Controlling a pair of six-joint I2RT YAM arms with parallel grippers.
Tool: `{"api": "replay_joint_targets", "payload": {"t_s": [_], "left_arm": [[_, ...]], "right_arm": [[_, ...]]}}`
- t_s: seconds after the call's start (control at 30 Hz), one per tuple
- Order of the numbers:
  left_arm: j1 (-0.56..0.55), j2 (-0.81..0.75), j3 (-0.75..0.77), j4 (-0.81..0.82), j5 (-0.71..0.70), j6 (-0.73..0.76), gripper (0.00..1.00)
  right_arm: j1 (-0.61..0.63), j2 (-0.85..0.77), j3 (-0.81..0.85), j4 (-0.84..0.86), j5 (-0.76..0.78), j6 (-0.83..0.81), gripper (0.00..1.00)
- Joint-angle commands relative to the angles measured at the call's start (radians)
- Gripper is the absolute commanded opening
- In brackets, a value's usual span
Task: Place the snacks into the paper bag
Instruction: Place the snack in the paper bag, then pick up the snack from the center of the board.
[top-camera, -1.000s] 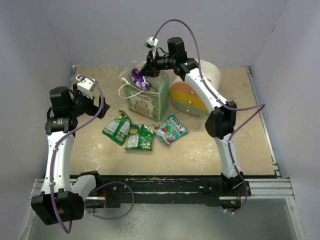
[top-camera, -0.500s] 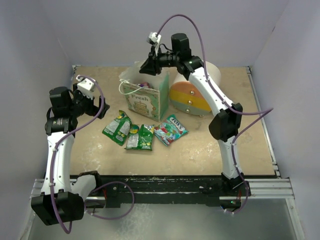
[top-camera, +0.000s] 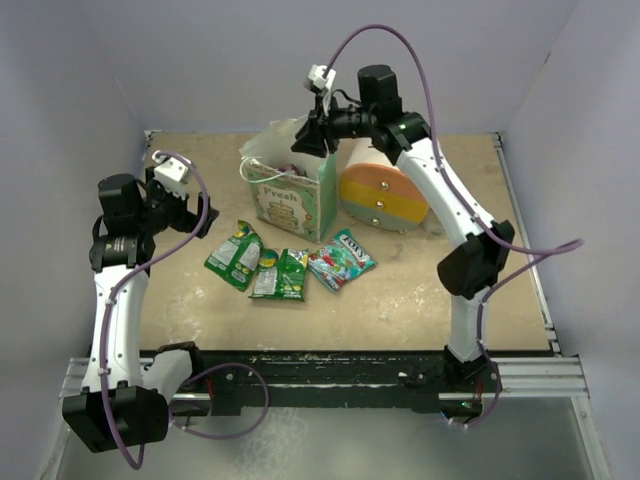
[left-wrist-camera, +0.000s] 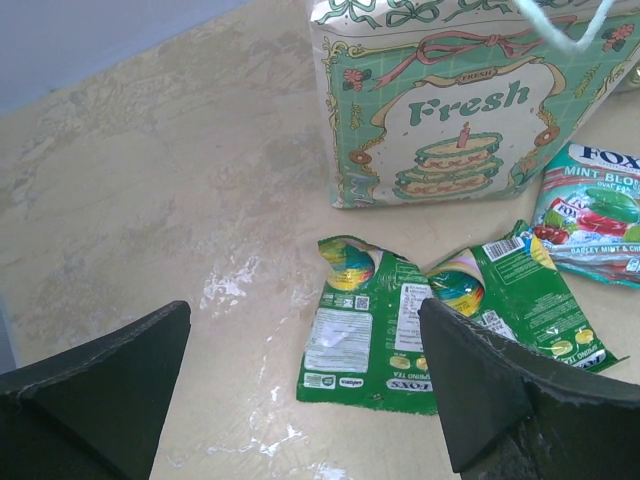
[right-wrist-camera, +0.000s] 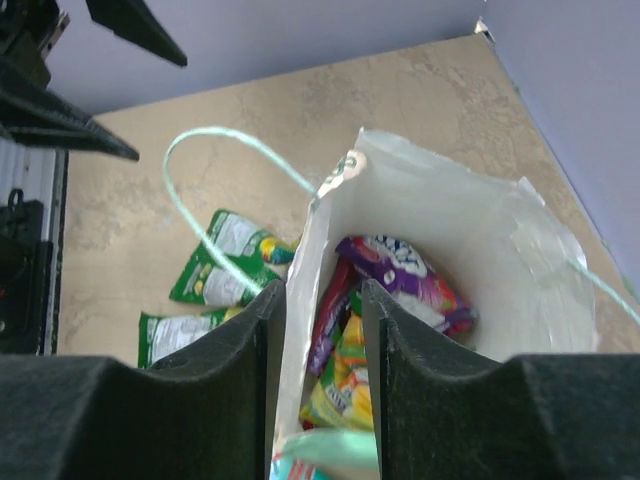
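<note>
The paper bag (top-camera: 295, 200), pale green with "Fresh" lettering, stands upright at the back of the table. My right gripper (top-camera: 308, 140) hovers over its open top, open and empty, with the bag's near wall edge below the jaws (right-wrist-camera: 322, 295). Inside the bag (right-wrist-camera: 470, 240) lie a purple packet (right-wrist-camera: 400, 270) and yellow-green ones. Two green snacks (top-camera: 234, 256) (top-camera: 280, 274) and a teal one (top-camera: 341, 258) lie on the table in front of the bag. My left gripper (top-camera: 200, 215) is open and empty, left of the snacks; its view shows a green packet (left-wrist-camera: 365, 325) between the jaws (left-wrist-camera: 303, 310) and the bag (left-wrist-camera: 450, 110) beyond.
A round white, orange and yellow drawer unit (top-camera: 385, 190) stands right of the bag, touching or nearly touching it. The bag's string handle (right-wrist-camera: 215, 190) loops out toward the left. Grey walls close in the table on three sides.
My right gripper let go of the purple packet, which now lies in the bag, and the arm has lifted and drawn back to the right. The left arm has not moved.
</note>
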Motion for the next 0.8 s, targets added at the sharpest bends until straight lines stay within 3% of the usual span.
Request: {"api": "replay_joint_targets", "payload": {"t_s": [0.0, 0.13, 0.43, 0.77], "left_arm": [[0.006, -0.029, 0.007, 0.038, -0.004, 0.019, 0.99], [0.006, -0.036, 0.008, 0.054, -0.025, -0.001, 0.99], [0.008, -0.068, -0.021, 0.079, -0.075, -0.033, 0.99], [0.007, -0.064, -0.019, 0.064, -0.08, -0.034, 0.99]], "right_arm": [[0.001, -0.178, -0.113, -0.081, 0.063, -0.129, 0.41], [0.0, -0.316, -0.282, -0.108, 0.135, -0.218, 0.51], [0.001, -0.578, -0.672, -0.155, 0.245, -0.326, 0.61], [0.001, -0.677, -1.072, -0.068, 0.338, -0.399, 0.68]]}}
